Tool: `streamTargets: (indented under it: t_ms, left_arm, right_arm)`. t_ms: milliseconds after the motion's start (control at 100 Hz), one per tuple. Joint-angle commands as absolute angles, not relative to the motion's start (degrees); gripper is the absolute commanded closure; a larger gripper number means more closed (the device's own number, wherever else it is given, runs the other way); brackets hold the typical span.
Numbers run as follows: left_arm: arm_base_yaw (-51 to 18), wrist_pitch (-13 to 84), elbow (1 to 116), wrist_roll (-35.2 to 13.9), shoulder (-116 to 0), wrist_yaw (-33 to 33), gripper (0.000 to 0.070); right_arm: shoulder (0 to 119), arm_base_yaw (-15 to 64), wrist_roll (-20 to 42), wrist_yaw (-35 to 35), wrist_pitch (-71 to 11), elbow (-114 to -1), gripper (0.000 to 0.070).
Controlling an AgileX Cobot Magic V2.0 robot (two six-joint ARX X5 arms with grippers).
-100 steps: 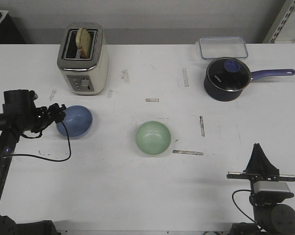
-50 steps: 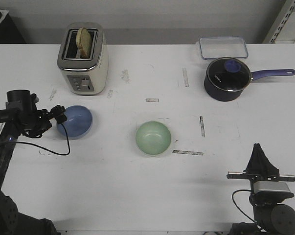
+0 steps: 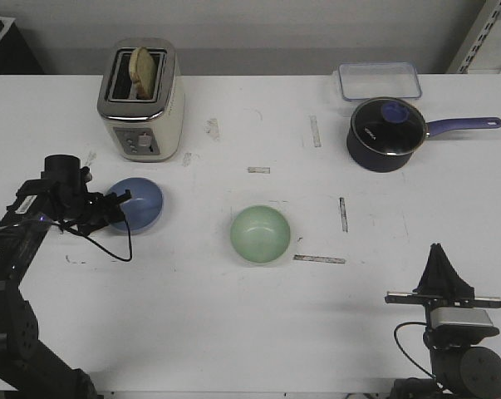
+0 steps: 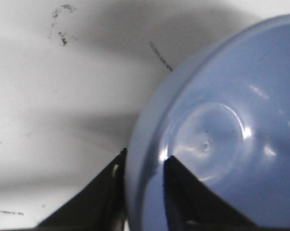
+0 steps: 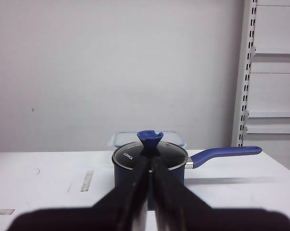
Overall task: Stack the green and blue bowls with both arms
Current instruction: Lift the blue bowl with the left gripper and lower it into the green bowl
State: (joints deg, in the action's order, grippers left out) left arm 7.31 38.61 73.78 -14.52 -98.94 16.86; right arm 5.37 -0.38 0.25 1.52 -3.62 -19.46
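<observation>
White tabletop (image 3: 233,332) is scuffed and tape-marked, with a toaster (image 3: 140,100) and lidded saucepan (image 3: 386,135) set at the far side. Green bowl (image 3: 260,234) is seen near centre, apart from everything, untouched. Blue bowl (image 3: 135,204) is found left of it, its rim between the closing left gripper (image 4: 144,166) fingers. Right gripper (image 5: 148,192) is parked near the front edge, fingers pressed together on nothing. Grasp is judged not yet done; carrying and stacking remain.

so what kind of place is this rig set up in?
Likely a robotics lab staged as a kitchen: a bare white table with tape marks, metal shelving along a plain wall, and props such as a toaster and saucepan.
</observation>
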Motion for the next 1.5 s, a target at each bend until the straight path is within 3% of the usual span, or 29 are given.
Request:
streamTargets:
  t_ms: [0,440,600,820,1060,1240,1490]
  left_arm:
    - [7.3,38.5,74.9,-14.2,-99.6,17.0,0.0699]
    - [3.8,41.3,78.3,-14.7,-92.3,17.1,0.0699]
    - [-3.2,41.8,82.4,-16.0,-92.2,17.5,0.0699]
    - [-16.1,31.0,83.2,-22.3,-92.3,19.8,0.0699]
    - [-28.6,25.5,83.2,-22.5,-94.7,19.8,0.0699]
    - [-33.1,27.0,83.2,-21.8,-98.0,19.8,0.0699]
    - [-33.5,29.1,83.2,-22.0,-99.4,19.0,0.0697]
  right_arm:
    - [5.2,-0.3,0.1,1.5,-3.0,-19.7,0.0700]
    - [5.2,-0.3,0.1,1.5,-3.0,-19.7,0.0700]
    - [5.2,-0.3,0.1,1.5,-3.0,-19.7,0.0700]
    - [5.2,-0.3,0.1,1.5,-3.0,-19.7,0.0700]
    - [5.2,-0.3,0.1,1.5,-3.0,-19.7,0.0700]
    - [5.2,-0.3,0.1,1.5,-3.0,-19.7,0.0700]
    - [5.2,-0.3,0.1,1.5,-3.0,-19.7,0.0700]
